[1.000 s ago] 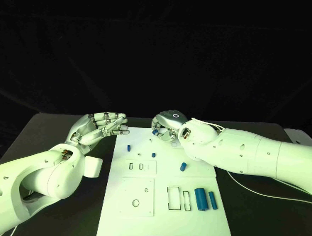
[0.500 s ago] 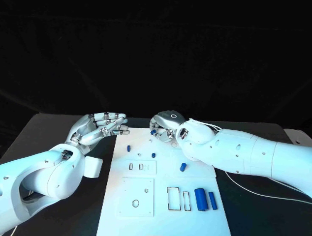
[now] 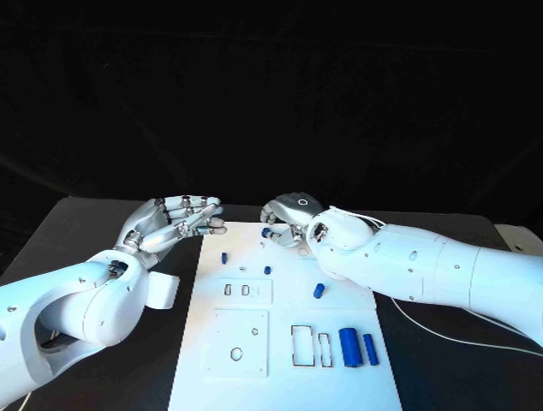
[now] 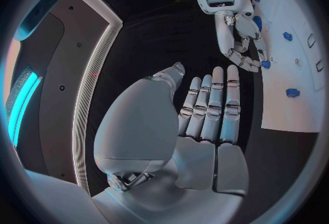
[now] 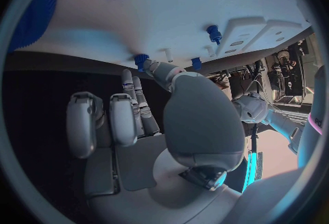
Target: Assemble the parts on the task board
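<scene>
2 glossy white segmented arms w/ small dark screw holes, thin white cable along right forearm, silver-grey jointed hands: left hand (image 3: 173, 221), right hand (image 3: 291, 218) w/ ring mark on its back.

White task board (image 3: 284, 338) lies flat, small blue parts (image 3: 347, 347) scattered on it

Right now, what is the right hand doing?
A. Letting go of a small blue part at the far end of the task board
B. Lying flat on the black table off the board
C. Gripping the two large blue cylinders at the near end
A: the right hand is letting go of a small blue part over the far end of the task board.
</scene>
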Motion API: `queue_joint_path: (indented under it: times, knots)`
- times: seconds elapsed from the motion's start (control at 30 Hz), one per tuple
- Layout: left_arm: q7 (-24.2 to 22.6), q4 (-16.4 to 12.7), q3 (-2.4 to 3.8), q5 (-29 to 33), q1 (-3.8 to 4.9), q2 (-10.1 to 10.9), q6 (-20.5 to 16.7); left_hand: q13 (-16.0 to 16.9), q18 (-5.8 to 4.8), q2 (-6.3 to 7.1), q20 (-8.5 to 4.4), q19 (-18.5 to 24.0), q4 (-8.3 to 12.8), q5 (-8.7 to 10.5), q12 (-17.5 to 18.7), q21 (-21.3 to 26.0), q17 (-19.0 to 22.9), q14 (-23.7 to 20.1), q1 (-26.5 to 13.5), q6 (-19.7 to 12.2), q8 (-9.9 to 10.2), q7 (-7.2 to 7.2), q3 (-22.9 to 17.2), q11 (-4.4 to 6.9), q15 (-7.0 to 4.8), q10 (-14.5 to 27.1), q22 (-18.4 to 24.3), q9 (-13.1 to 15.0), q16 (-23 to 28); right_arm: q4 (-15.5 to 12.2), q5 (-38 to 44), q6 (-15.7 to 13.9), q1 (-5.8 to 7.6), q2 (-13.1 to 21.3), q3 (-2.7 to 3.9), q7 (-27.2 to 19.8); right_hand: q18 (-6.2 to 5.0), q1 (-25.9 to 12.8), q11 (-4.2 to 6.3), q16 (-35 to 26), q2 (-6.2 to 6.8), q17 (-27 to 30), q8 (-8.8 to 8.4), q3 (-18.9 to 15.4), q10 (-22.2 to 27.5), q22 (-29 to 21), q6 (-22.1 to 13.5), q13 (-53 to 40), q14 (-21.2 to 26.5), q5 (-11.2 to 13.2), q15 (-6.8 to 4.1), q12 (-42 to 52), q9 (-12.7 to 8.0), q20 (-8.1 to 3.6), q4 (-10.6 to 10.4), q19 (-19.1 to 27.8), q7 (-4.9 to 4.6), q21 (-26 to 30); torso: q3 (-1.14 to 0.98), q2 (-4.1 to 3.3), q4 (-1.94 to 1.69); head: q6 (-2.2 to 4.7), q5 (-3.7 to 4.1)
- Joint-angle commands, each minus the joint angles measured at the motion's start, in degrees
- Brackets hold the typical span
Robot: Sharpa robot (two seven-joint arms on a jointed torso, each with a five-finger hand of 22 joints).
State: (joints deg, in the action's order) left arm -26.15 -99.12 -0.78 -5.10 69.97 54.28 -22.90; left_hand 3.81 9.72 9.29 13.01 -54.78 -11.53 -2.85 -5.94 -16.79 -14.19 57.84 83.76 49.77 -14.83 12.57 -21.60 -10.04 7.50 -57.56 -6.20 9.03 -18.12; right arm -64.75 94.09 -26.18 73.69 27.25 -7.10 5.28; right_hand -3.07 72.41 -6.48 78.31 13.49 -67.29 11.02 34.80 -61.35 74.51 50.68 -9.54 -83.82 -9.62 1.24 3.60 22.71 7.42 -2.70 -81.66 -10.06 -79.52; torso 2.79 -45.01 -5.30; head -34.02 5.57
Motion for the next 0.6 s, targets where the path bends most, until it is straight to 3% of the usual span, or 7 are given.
queue_joint_path:
  times: [0.03, 0.27, 0.4, 0.5, 0.6]
  knots:
    - [-0.19, -0.03, 0.05, -0.17, 0.10, -0.10, 1.11, -0.05, 0.76, 0.04, 0.21, -0.30, -0.04, -0.10, 0.22, 0.08, -0.09, -0.30, -0.40, -0.43, 0.23, 1.00, -0.30, -0.36, -0.10, 0.08, 0.09, -0.08, 0.20, -0.64, 0.09, -0.47, 0.02, 0.47, 0.00, 0.07, -0.87, -0.01, -0.11, -0.40, 0.73, 0.74, -0.72, -1.17, 1.21, -0.78, -0.91, 0.31, -1.18, -0.47, 0.40, -0.02, -0.13, 0.05, 0.05, 0.71, -0.04, 1.21, -0.03, -0.01, 0.03, 0.04, 0.02]
    - [-0.13, 0.03, 0.04, -0.17, 0.11, 0.17, 1.13, -0.06, 0.75, 0.07, 0.21, -0.29, -0.02, -0.10, 0.28, 0.10, -0.11, -0.32, -0.43, -0.48, 0.26, 1.03, -0.29, -0.38, -0.08, 0.12, 0.10, -0.10, 0.23, -5.60, -0.02, -2.38, 0.09, 4.70, 0.06, 0.24, -0.70, 0.26, 0.07, -0.42, 0.40, 0.89, -0.57, -1.76, 0.05, -0.21, -0.10, 0.15, -1.25, -1.23, 0.23, 0.52, 0.09, -0.06, 0.04, 0.09, 0.08, 0.93, -0.09, 0.01, 0.20, 0.07, -0.09]
    - [-0.16, -0.07, 0.04, -0.17, 0.11, 0.46, 1.27, -0.06, 0.75, 0.08, 0.22, -0.28, 0.02, -0.10, 0.33, 0.12, -0.13, -0.36, -0.43, -0.52, 0.29, 1.04, -0.31, -0.40, -0.07, 0.15, 0.12, -0.11, 0.27, -11.47, -2.51, -3.43, 0.83, 10.58, 0.30, 0.31, -0.13, 0.17, 0.48, 0.67, 0.15, -0.78, -0.46, -1.59, -4.30, 2.13, 1.07, -0.52, -1.79, -1.98, -0.08, 1.98, 0.32, -0.35, -0.35, -1.43, -0.12, -0.69, -0.12, 0.03, 0.52, 0.31, -0.01]
    - [-0.22, -0.10, 0.04, -0.16, 0.11, 0.64, 1.54, -0.05, 0.74, 0.12, 0.24, -0.25, 0.05, -0.10, 0.37, 0.15, -0.14, -0.43, -0.47, -0.54, 0.31, 1.03, -0.30, -0.40, -0.04, 0.14, 0.15, -0.11, 0.32, -14.63, -6.23, -2.13, 1.59, 14.50, 0.41, 0.57, 0.38, -0.02, 1.01, 1.82, 0.29, -2.62, -0.62, -1.59, -8.10, 4.34, 1.38, -1.32, -2.31, -1.95, -0.44, 3.49, 0.37, -0.63, -0.61, -2.64, -0.10, -2.32, -0.19, 0.13, 0.92, 0.42, 0.08]
    - [-0.25, -0.03, 0.03, -0.16, 0.11, 0.69, 1.81, -0.05, 0.74, 0.13, 0.25, -0.23, 0.06, -0.10, 0.37, 0.16, -0.14, -0.46, -0.48, -0.53, 0.30, 1.02, -0.30, -0.40, -0.03, 0.13, 0.16, -0.11, 0.34, -16.57, -11.18, 0.23, 2.08, 17.86, 0.46, 0.92, 1.33, -0.75, 2.30, 2.85, 1.15, -4.12, -0.47, -2.90, -12.83, 8.39, 2.13, -3.15, -2.71, -1.92, -1.46, 5.97, 0.60, -1.49, -1.14, -4.72, 0.91, -5.31, -0.28, 0.22, 1.27, 0.51, 0.25]
